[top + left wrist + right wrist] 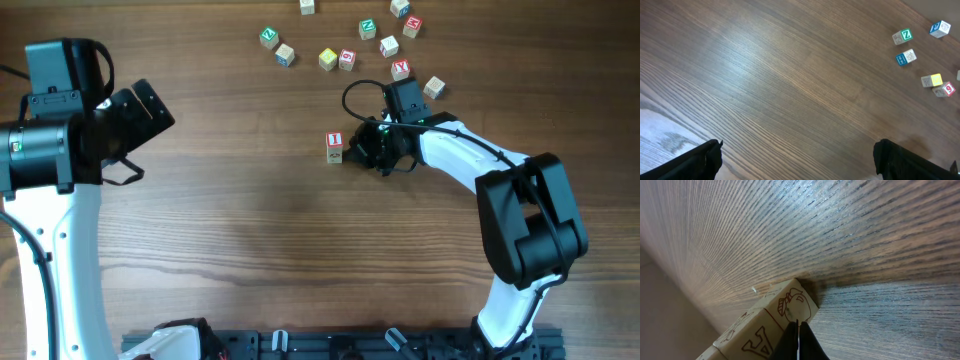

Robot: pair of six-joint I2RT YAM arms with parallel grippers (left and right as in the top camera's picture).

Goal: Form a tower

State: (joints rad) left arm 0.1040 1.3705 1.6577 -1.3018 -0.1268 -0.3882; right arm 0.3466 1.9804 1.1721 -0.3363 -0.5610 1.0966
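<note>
The tower (334, 146) stands mid-table, a narrow stack of small wooden cubes whose red top face carries a white "I". My right gripper (353, 151) sits low just right of it, shut with nothing between its fingers. In the right wrist view the shut gripper (798, 330) points at the tower (790, 307), right against a cube with a line drawing; the neighbouring cube shows an "A" (757, 336). My left gripper (143, 140) hovers far left, open and empty. In the left wrist view the left gripper (797, 165) frames only bare wood.
Several loose alphabet cubes lie scattered at the back, among them a green "Z" cube (268, 37), a yellow cube (327, 59), a red "Y" cube (401, 69) and a tan cube (433, 87). The left wrist view shows the green "Z" cube (902, 36) and the yellow cube (931, 80).
</note>
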